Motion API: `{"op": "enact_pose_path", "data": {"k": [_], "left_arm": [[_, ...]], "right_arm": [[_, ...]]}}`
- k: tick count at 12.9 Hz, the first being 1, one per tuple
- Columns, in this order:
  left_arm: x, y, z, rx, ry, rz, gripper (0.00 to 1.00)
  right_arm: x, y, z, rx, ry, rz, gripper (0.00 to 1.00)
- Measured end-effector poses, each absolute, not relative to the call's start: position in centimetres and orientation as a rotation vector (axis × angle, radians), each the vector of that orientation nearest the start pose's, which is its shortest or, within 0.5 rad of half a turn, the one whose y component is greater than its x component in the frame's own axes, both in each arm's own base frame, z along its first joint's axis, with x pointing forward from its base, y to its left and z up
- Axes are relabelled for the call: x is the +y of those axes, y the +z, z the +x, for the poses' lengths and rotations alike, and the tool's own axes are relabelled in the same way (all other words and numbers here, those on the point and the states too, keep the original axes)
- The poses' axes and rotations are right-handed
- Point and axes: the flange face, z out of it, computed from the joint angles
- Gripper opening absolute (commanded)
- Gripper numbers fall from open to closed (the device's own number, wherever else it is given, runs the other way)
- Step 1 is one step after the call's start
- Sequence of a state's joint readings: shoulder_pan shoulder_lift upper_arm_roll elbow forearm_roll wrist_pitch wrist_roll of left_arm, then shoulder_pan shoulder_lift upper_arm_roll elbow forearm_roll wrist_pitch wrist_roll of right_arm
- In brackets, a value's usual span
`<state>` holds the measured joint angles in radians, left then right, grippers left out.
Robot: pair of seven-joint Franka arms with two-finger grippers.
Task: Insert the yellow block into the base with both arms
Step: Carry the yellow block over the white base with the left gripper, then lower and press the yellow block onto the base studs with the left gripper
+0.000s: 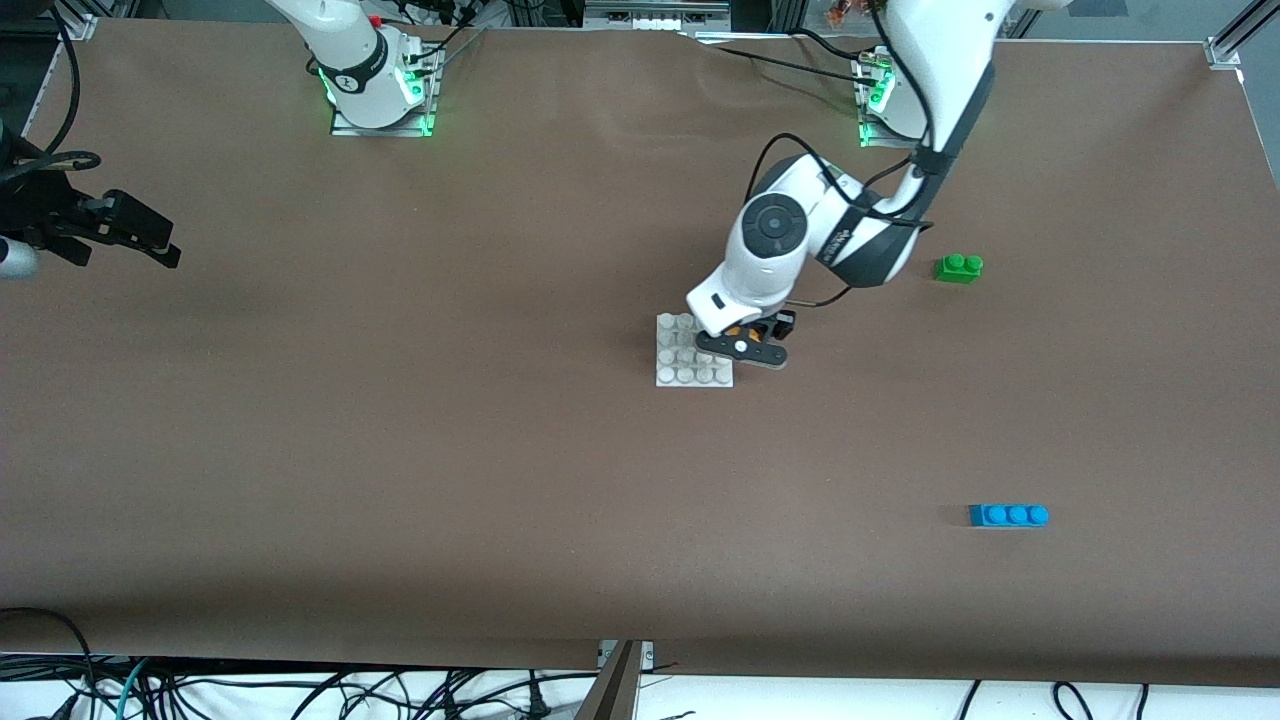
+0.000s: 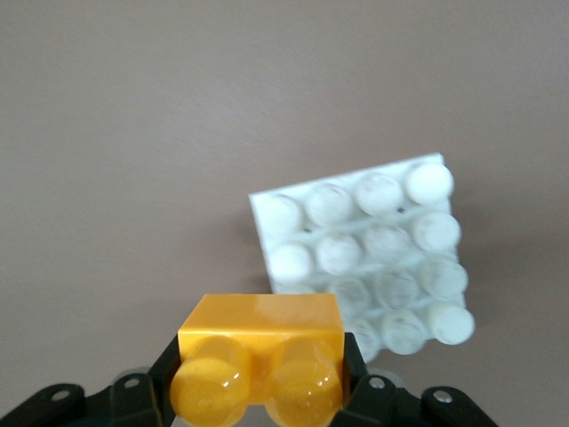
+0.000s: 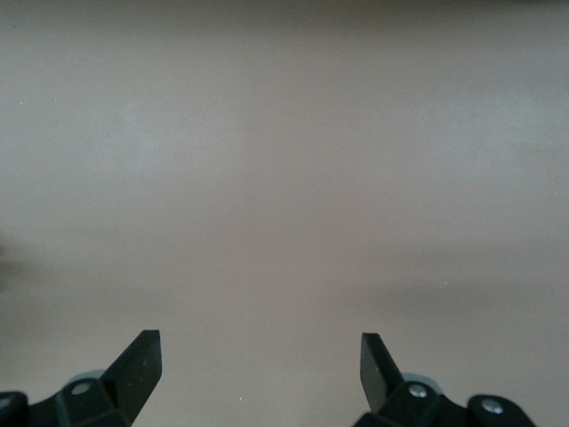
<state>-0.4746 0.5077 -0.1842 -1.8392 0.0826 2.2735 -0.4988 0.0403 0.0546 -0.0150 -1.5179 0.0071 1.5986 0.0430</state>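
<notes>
My left gripper [image 1: 745,340] is shut on the yellow block [image 2: 260,356], one finger against each short end. In the front view only a sliver of the block [image 1: 738,330] shows under the wrist. The block hangs well above the table at the edge of the white studded base [image 1: 685,360] that faces the left arm's end. In the left wrist view the base [image 2: 364,258] lies flat, its studs bare, a little off from the left gripper [image 2: 260,378]. My right gripper [image 1: 150,240] waits at the right arm's end of the table. It is open [image 3: 260,356], with only bare table between its fingers.
A green two-stud brick [image 1: 958,267] sits toward the left arm's end, farther from the front camera than the base. A blue three-stud brick [image 1: 1008,515] lies at the same end, nearer to the front camera.
</notes>
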Motion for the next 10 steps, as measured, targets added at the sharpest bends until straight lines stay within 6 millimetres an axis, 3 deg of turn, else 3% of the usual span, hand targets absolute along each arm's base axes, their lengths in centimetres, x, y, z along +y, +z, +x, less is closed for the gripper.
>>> {"op": "enact_pose_path", "data": {"k": [3, 10], "left_arm": [[-39.8, 23.2, 50.0, 0.277, 0.142, -3.106, 0.38], [-42.6, 21.9, 49.3, 0.208, 0.148, -3.112, 0.38]], "right_arm": [[1.6, 61.9, 57.5, 0.026, -0.035, -3.134, 0.99], [1.7, 61.9, 57.5, 0.024, -0.035, -3.134, 0.99]]}}
